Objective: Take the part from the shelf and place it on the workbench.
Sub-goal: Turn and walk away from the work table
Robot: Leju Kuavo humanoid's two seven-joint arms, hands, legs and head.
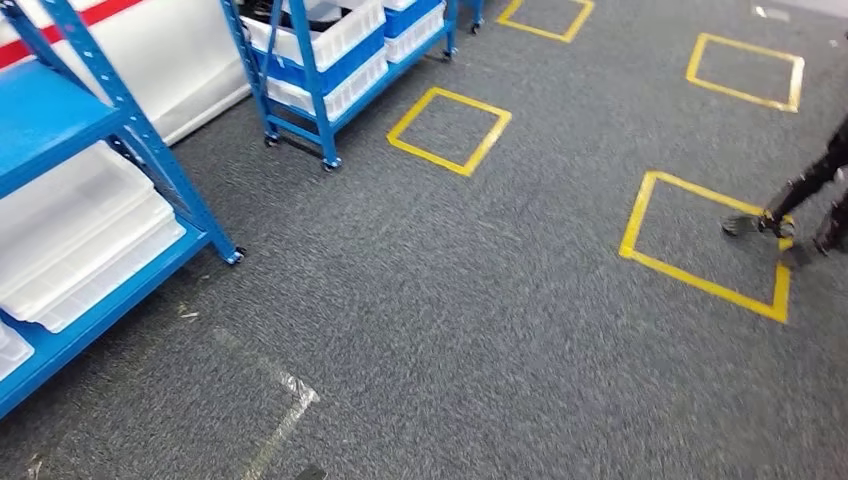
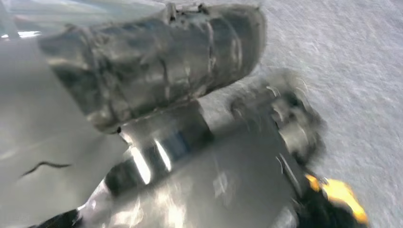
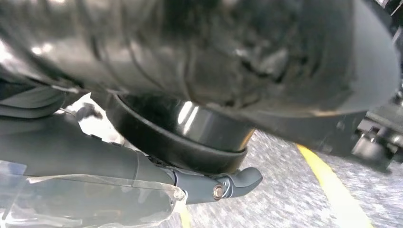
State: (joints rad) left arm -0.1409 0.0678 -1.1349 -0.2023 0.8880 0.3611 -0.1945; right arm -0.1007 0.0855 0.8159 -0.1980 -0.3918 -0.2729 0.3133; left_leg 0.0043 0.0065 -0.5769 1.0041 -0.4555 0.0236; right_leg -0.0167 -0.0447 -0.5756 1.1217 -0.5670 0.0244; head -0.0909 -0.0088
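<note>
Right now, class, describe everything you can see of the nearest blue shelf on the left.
The blue shelf is a metal rack with perforated uprights and flat blue boards. It stands on small castors on grey carpet. Stacked clear plastic trays lie on its lower board, under the upper one. Its edges run out of the picture at the left.

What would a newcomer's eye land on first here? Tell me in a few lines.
Most striking are the yellow tape squares marked on the grey carpet, spread across the middle and right of the head view. Next come the blue shelves along the left, holding clear and white bins. At the right edge, a robot's dark legs stand at one square.
</note>
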